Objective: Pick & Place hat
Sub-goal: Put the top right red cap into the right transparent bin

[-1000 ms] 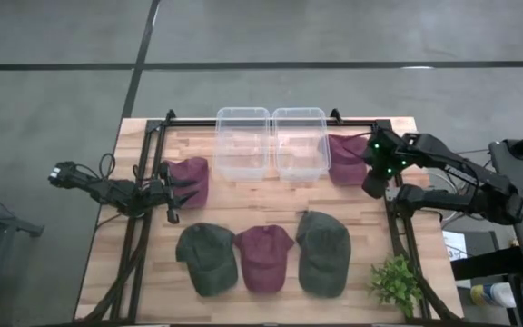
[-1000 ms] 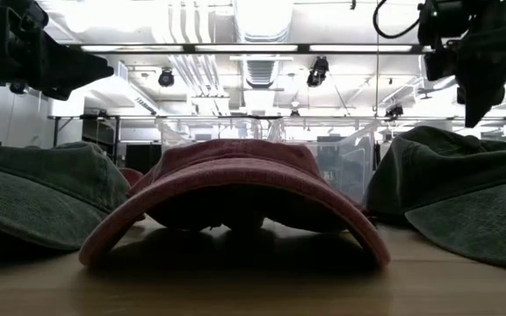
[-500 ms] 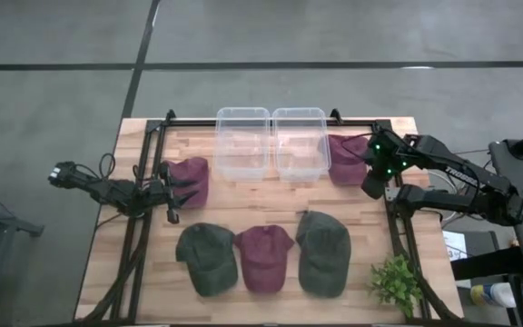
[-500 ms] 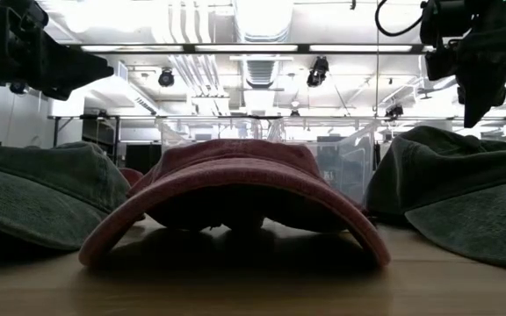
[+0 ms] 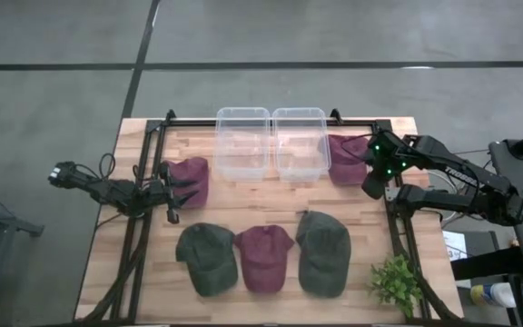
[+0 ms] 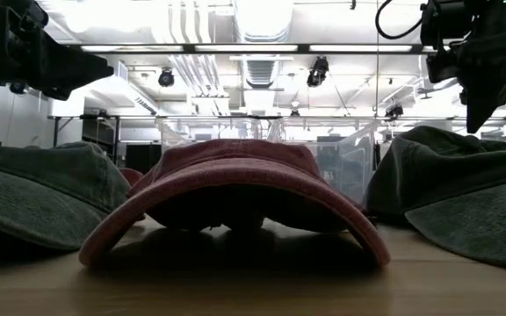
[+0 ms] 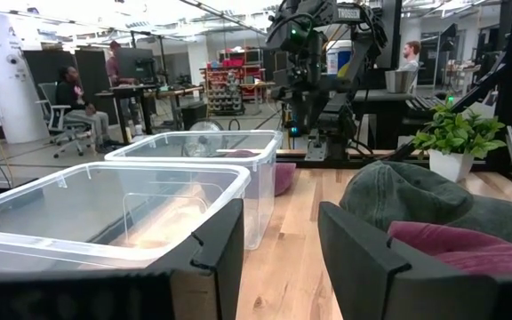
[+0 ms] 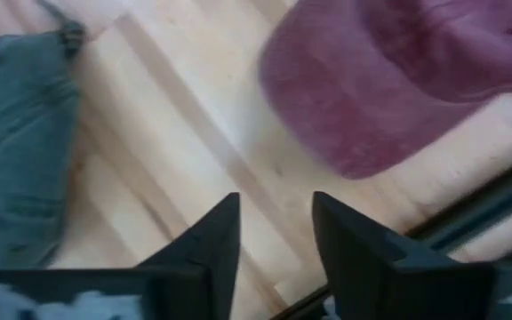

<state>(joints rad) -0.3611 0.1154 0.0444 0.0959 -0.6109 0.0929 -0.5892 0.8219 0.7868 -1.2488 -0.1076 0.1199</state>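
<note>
Wooden table (image 5: 243,195) under ceiling lights; right tool (image 5: 371,186) released; left tool (image 5: 172,193) released

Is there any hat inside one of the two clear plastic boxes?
No: in the high view both clear boxes hold no hat, and all five hats, such as the maroon hat beside them, lie on the table.

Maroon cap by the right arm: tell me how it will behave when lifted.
The maroon cap is soft cloth, so its crown would probably sag. Its brim looks stiffer and may hold shape. It seems light. The right tool stands open above bare wood.
</note>
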